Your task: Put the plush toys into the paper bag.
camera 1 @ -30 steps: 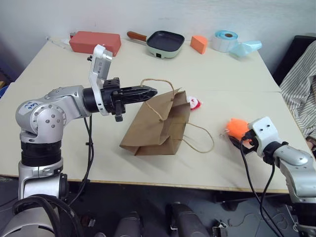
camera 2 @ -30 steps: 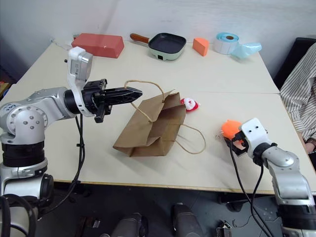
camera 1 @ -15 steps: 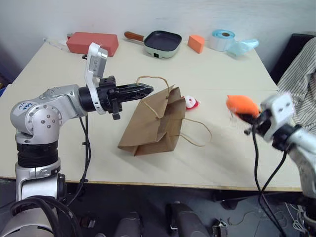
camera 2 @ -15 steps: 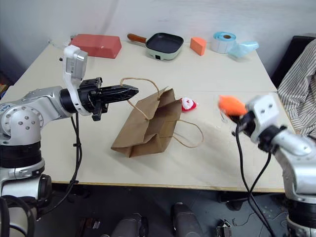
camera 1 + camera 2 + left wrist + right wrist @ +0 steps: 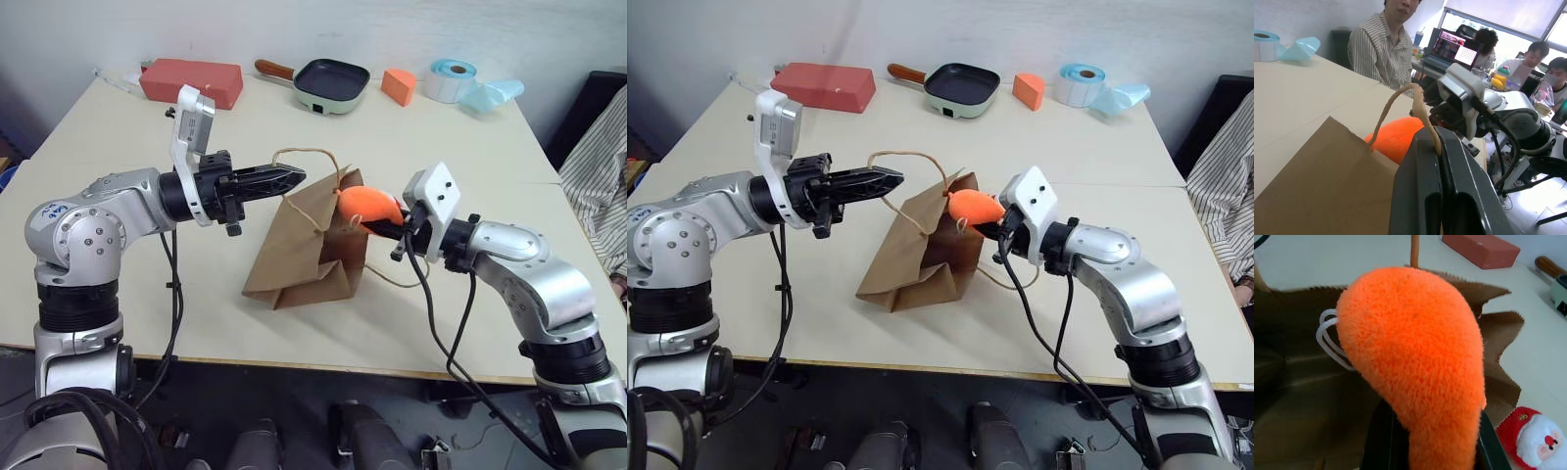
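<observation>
Nearest the robot, the paper bag (image 5: pixel 306 245) rests on the pale table (image 5: pixel 460 313) with its folded bottom toward the near edge and its open mouth lifted toward the far side. The left gripper (image 5: pixel 299 177) reaches level across from the left, its two black fingers pressed together on one tan cord handle (image 5: pixel 312 157), so that the handle loops up over the fingertips and holds the mouth of the bag raised. The second cord handle (image 5: pixel 994 279) lies slack on the table at the right side of the bag, under the right arm. The right gripper (image 5: pixel 377 223) comes in from the right, pointing toward the bag, its fingers clamped on the orange plush toy (image 5: pixel 367 205), which hangs right at the upper right edge of the bag's mouth; in the right wrist view the toy sits in front of the dark opening, with a thin white loop (image 5: pixel 1328 335) at its side. Just beyond the bag lies the small red-and-white plush toy (image 5: pixel 1526 437), on the table beside the bag's rim. At the far edge of the table stand a red box (image 5: pixel 191 80), a small dark pan with a pale green body (image 5: pixel 329 86), an orange wedge block (image 5: pixel 397 86), a roll of tape (image 5: pixel 450 78) and a light blue piece (image 5: pixel 492 94) beside it. A person in a striped shirt (image 5: pixel 1382 46) sits past the right end of the table.
</observation>
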`<state>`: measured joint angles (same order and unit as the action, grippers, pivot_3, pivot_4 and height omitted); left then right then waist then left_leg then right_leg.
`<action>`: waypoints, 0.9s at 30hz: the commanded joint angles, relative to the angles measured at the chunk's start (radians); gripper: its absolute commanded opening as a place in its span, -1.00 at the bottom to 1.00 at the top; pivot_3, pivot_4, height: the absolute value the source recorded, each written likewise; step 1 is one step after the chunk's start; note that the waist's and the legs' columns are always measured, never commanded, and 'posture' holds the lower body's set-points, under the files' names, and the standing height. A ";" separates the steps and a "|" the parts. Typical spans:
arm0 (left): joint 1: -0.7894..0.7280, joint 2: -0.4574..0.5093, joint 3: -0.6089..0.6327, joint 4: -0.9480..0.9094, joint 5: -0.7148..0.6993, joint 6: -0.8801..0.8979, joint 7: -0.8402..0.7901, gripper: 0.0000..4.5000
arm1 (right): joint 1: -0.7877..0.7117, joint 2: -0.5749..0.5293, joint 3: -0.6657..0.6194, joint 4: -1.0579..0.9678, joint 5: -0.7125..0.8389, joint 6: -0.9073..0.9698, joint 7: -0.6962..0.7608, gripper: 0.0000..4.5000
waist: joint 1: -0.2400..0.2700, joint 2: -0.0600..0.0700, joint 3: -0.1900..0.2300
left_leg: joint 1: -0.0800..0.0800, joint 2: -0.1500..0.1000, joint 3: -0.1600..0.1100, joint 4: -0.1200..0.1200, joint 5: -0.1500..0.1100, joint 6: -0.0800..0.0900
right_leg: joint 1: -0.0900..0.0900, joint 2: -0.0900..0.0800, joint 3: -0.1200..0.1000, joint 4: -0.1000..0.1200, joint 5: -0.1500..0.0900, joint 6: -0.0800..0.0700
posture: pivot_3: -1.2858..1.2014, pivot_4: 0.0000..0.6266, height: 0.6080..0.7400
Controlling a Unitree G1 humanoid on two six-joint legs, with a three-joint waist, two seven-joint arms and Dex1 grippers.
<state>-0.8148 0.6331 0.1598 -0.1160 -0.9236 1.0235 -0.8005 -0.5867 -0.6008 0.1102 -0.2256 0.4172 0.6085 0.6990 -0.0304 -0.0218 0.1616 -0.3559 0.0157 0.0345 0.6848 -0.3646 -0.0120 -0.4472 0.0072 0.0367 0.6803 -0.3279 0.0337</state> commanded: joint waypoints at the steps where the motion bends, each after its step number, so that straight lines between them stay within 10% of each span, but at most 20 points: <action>1: -0.002 0.002 0.033 -0.041 -0.022 -0.014 0.003 -1.00 | -0.060 0.009 0.025 0.032 -0.032 -0.071 0.067 -0.96 | -0.004 0.000 0.000 | 0.000 0.000 0.000 0.000 0.000 0.000 | 0.000 0.000 0.000 0.000 0.000 0.000 | 0.03 -0.52 1.00; 12: -0.010 -0.039 0.027 -0.038 -0.020 -0.024 0.013 -1.00 | -0.362 0.086 0.415 0.374 -0.421 -0.487 0.322 -0.96 | -0.030 0.000 0.000 | 0.001 0.000 0.000 0.002 0.000 0.000 | -0.001 0.000 0.000 0.001 0.000 0.000 | 0.03 -0.52 1.00; 19: -0.004 -0.048 0.032 -0.046 -0.023 -0.023 0.020 -1.00 | -0.478 0.323 0.369 0.698 -0.437 -0.567 0.288 -0.96 | -0.042 0.000 0.000 | 0.001 0.001 -0.001 0.004 0.000 -0.001 | -0.001 0.000 -0.001 0.004 0.000 0.000 | 0.03 -0.52 1.00; 27: 0.030 -0.001 0.072 -0.052 -0.029 -0.011 0.032 -1.00 | -0.398 0.332 0.193 0.443 -0.188 -0.186 0.408 0.27 | -0.048 0.000 0.000 | -0.001 0.001 -0.002 0.006 0.000 -0.001 | 0.000 -0.001 -0.003 0.006 0.000 0.000 | 0.03 -0.52 1.00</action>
<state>-0.7904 0.6166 0.2002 -0.1438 -0.9371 1.0167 -0.7709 -0.9739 -0.2557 0.3742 0.3324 0.1513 0.3378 1.0983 -0.0783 -0.0217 0.1617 -0.3567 0.0163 0.0319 0.6907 -0.3643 -0.0127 -0.4477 0.0061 0.0337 0.6864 -0.3279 0.0336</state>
